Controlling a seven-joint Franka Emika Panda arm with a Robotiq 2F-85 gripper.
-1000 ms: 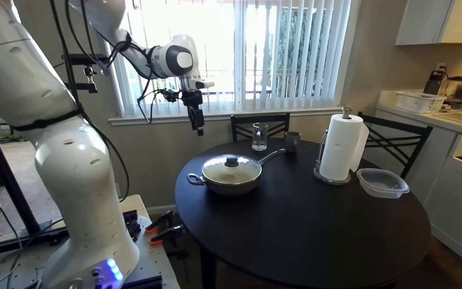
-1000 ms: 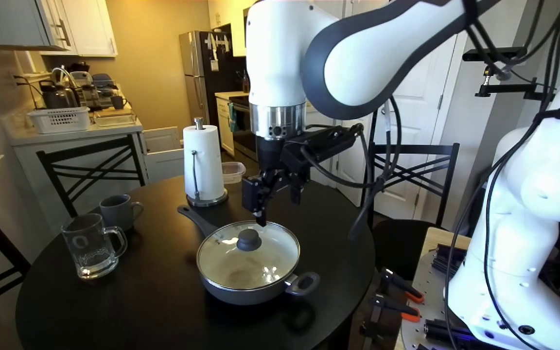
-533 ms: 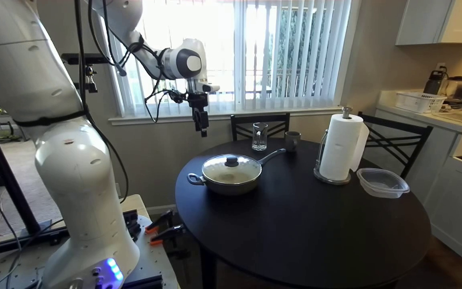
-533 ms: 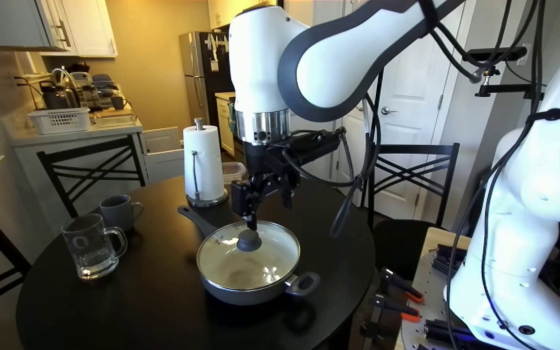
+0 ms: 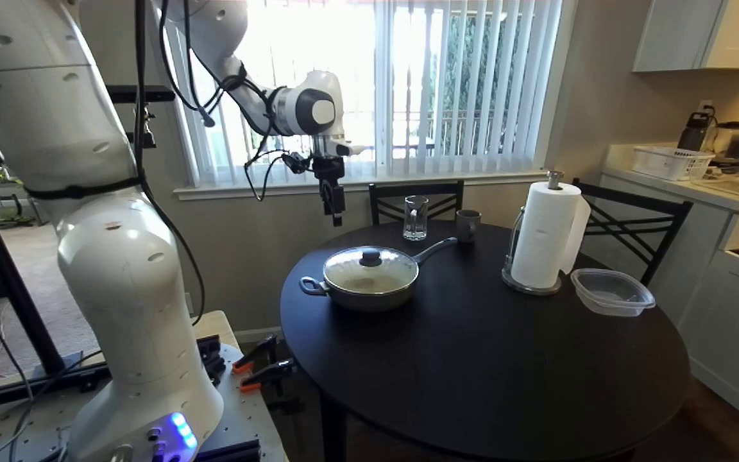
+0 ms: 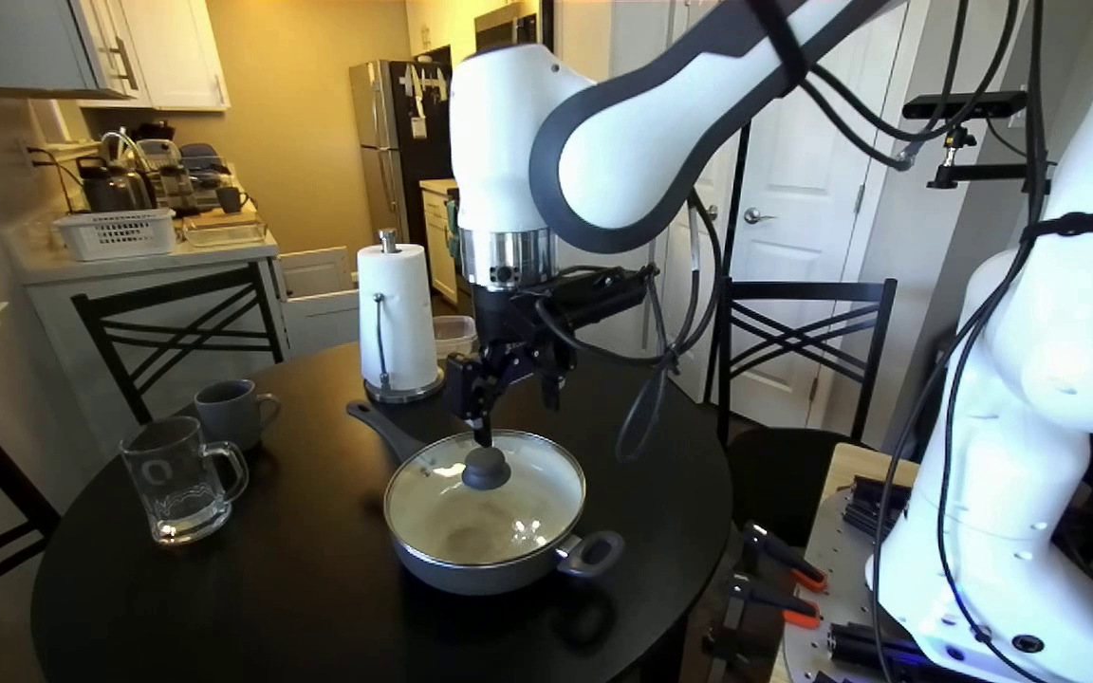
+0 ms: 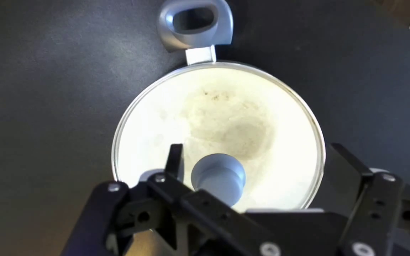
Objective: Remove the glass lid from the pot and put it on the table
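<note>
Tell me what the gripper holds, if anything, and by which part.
Nothing is held: the gripper is open, clear of the knob of the glass lid, which sits on the pot.

Grey pot [image 6: 475,577] (cream inside), grey-knobbed glass lid [image 6: 485,507], blackish-brown table [image 5: 523,366], black hand [image 7: 257,152].

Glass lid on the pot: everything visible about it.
The glass lid is round, clear and slightly domed, with a shiny, metal-looking rim and a dark grey knob at its centre. It sits level on the pot, knob up; the pot's pale inside shows through. Brownish marks are on or under the glass, can't tell which. The open jaws hang higher, not touching it.
</note>
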